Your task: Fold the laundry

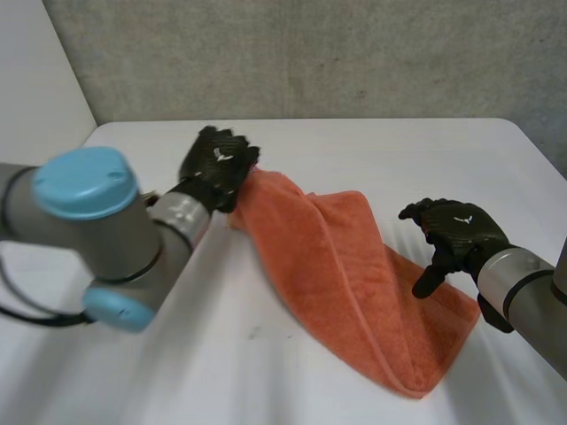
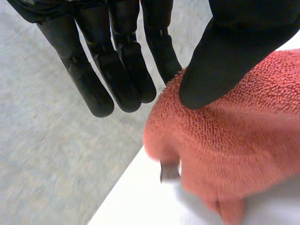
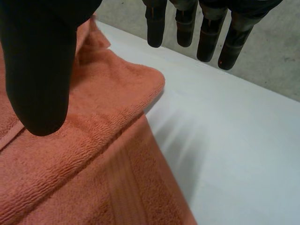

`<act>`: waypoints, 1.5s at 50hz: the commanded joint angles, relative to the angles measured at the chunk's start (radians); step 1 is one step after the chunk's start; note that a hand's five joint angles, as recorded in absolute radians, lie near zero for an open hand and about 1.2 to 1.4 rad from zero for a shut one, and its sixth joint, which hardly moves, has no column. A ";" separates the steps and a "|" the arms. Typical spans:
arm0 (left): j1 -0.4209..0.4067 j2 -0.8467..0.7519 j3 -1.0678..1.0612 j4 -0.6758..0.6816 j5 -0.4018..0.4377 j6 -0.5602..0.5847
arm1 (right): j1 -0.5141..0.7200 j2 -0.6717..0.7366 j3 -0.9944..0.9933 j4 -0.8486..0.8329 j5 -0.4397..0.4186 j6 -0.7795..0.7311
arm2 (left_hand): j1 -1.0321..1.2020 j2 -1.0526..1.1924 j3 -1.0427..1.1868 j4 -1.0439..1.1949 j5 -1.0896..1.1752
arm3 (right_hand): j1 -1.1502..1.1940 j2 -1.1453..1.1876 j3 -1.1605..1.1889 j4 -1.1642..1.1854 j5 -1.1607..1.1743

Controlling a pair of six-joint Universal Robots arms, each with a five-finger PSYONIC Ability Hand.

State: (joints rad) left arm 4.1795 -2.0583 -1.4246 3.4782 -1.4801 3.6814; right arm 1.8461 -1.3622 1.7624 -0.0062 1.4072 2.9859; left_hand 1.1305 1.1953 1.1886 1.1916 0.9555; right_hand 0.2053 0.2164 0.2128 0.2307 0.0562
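An orange towel (image 1: 345, 266) lies in a diagonal, rumpled band on the white table (image 1: 399, 150). My left hand (image 1: 217, 164) is at its far left corner, which is raised off the table. In the left wrist view the thumb (image 2: 220, 61) presses the towel (image 2: 234, 140) against the straight fingers (image 2: 122, 70), pinching the corner. My right hand (image 1: 456, 230) is open over the towel's right edge. In the right wrist view its thumb (image 3: 42, 70) hangs above the folded towel (image 3: 70, 164), with its fingers (image 3: 206, 28) spread over bare table (image 3: 234, 150).
A grey wall stands behind the table's far edge. The left arm (image 1: 97, 230) reaches across the table's left side. Bare table surface (image 1: 266, 372) runs along the front and far side of the towel.
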 commanded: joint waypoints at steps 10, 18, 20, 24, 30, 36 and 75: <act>0.060 0.273 -0.476 -0.257 -0.069 0.140 | 0.008 0.014 -0.023 0.011 -0.025 0.004 | 0.266 0.201 0.208 0.205 0.266 | -0.031 -0.042 -0.038 -0.056 -0.056; 0.007 0.280 -0.392 -0.303 -0.066 0.147 | 0.007 0.026 -0.021 0.012 -0.025 0.001 | -0.468 -0.532 -0.526 -0.529 -0.467 | -0.031 -0.042 -0.038 -0.056 -0.056; 0.002 0.267 -0.306 -0.278 -0.065 0.143 | 0.007 0.026 -0.020 0.012 -0.025 0.001 | -0.593 -0.658 -0.652 -0.655 -0.593 | -0.031 -0.042 -0.038 -0.056 -0.056; -0.012 0.210 -0.209 -0.236 -0.063 0.143 | 0.007 0.026 -0.014 0.008 -0.025 0.001 | -0.594 -0.659 -0.652 -0.655 -0.594 | -0.031 -0.042 -0.038 -0.056 -0.056; -0.032 0.069 -0.083 -0.217 -0.069 0.138 | 0.008 0.026 -0.003 0.003 -0.025 -0.001 | -0.594 -0.659 -0.652 -0.655 -0.594 | -0.031 -0.042 -0.038 -0.056 -0.056; -0.032 -0.077 0.016 -0.223 -0.060 0.062 | 0.005 0.031 0.002 0.006 -0.025 -0.005 | -0.582 -0.647 -0.640 -0.643 -0.582 | -0.031 -0.042 -0.038 -0.056 -0.056; -0.010 -0.097 0.029 -0.357 -0.043 0.035 | -0.004 0.017 0.032 0.074 -0.025 -0.012 | 0.235 0.170 0.177 0.174 0.235 | -0.031 -0.042 -0.038 -0.056 -0.056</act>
State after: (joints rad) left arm 4.1642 -2.1613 -1.3930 3.0960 -1.5182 3.7190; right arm 1.8423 -1.3440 1.7912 0.0668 1.3821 2.9747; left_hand 0.9374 0.9044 0.9021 0.9037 0.7237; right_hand 0.2053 0.2164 0.2129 0.2307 0.0546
